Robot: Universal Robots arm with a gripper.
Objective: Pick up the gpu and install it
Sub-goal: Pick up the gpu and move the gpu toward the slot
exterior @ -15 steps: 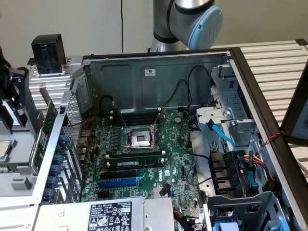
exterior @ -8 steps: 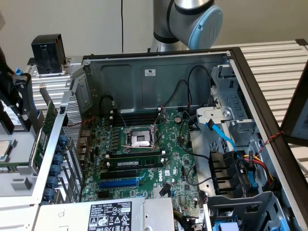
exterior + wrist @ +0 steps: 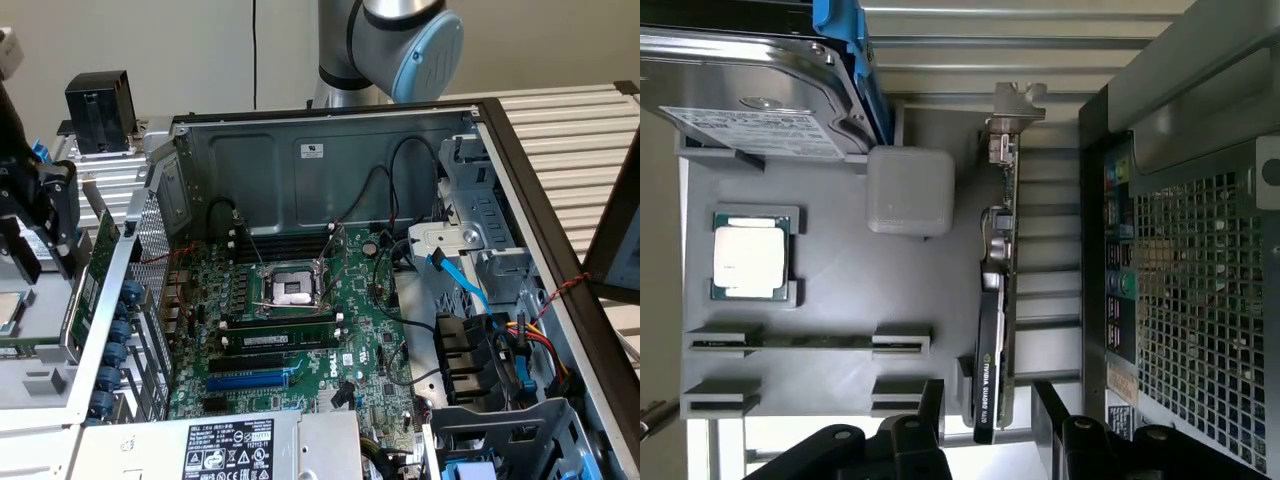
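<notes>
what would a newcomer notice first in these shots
The open computer case with its green motherboard dominates the middle of the exterior view. In the wrist view, the gpu stands on edge at the side of a grey parts tray, next to the case. The open pincer is lined up with it.

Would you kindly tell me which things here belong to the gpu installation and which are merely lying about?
For the job:
- gpu, standing on edge
- claw, open, a finger on either side of the gpu
- motherboard

Lying about:
- hard drive
- CPU
- memory stick
- grey block
</notes>
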